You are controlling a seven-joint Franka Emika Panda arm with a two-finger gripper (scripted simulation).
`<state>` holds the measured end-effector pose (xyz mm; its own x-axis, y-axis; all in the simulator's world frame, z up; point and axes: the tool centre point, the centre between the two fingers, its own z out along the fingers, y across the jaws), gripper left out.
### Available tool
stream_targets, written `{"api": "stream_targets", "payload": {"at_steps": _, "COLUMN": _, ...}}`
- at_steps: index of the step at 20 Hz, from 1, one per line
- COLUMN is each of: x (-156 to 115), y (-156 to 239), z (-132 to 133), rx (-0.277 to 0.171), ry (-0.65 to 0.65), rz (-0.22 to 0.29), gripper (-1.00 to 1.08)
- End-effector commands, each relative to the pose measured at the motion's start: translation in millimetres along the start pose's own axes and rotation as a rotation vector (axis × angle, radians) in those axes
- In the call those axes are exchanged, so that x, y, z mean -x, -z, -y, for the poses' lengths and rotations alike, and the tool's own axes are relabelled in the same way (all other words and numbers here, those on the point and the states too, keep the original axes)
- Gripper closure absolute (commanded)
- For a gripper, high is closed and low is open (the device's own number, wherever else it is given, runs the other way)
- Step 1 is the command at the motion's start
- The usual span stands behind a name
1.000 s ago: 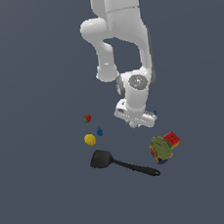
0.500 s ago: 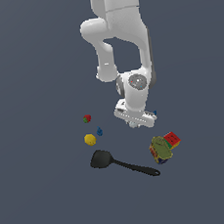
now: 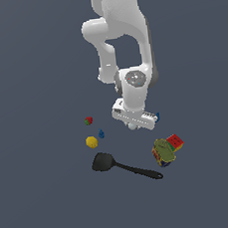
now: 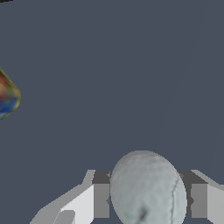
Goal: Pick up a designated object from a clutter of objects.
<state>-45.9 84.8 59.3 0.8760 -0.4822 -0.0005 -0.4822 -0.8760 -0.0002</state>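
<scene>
The designated object, a small whitish ball (image 4: 148, 190), sits between my two fingers, whose pads close in against its sides. In the exterior view the ball (image 3: 133, 127) peeks out just under my hand, low over the floor, with my gripper (image 3: 133, 125) shut on it. The gripper (image 4: 149, 202) fingertips show on both sides of the ball in the wrist view. The clutter of objects lies around: a red strawberry (image 3: 89, 121), a yellow ball (image 3: 91, 142) and a blue teardrop (image 3: 101, 134) towards the exterior view's left.
A black spatula (image 3: 123, 167) lies in front of the hand. A colourful cube (image 3: 175, 142) and a green-yellow lump (image 3: 164, 152) sit at the exterior view's right; a colourful object's edge (image 4: 6, 96) shows in the wrist view. A second blue teardrop (image 3: 157, 115) is beside the hand.
</scene>
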Motion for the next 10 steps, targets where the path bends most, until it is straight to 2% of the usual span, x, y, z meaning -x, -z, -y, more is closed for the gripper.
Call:
{"api": "stream_targets", "payload": {"at_steps": 1, "x": -11, "y": 16, "z": -5, "rx": 0.0, "ry": -0.001, "rz": -0.001, "gripper": 1.08}}
{"api": "stream_targets", "payload": {"at_steps": 10, "x": -66, "y": 92, "z": -27, "rx": 0.001, "ry": -0.002, "rz": -0.001, "gripper": 1.08}}
